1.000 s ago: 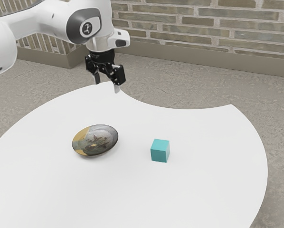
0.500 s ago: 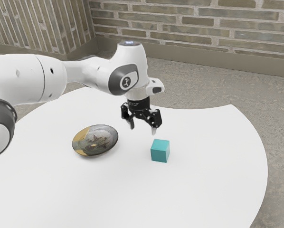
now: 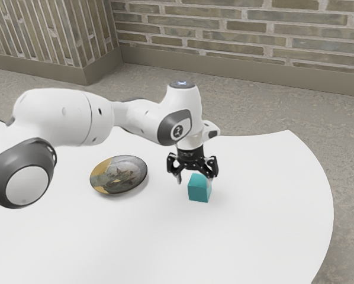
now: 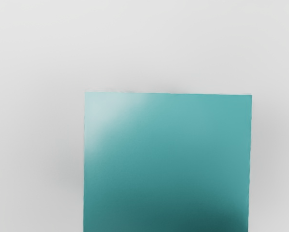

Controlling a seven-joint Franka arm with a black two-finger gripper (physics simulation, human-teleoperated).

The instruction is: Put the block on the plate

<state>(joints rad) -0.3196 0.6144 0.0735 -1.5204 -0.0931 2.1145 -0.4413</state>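
My gripper is low over the teal block in the exterior view, its two fingers standing wide apart. One finger hangs off the block's left side there, and the other overlaps the block's right upper edge. The block sits on the white table; in the wrist view its top face is large and close under my hand. A dark oval plate with a yellow-brown patch lies on the table, toward the exterior view's left from the block, apart from it.
The round white table has a curved cut-out along its far edge. My arm reaches in from the exterior view's left, its elbow low near the plate. Brick walls stand beyond the floor.
My hand has come from beyond the plate toward the exterior view's right, then lowered over the block. The block and plate have stayed where they were.
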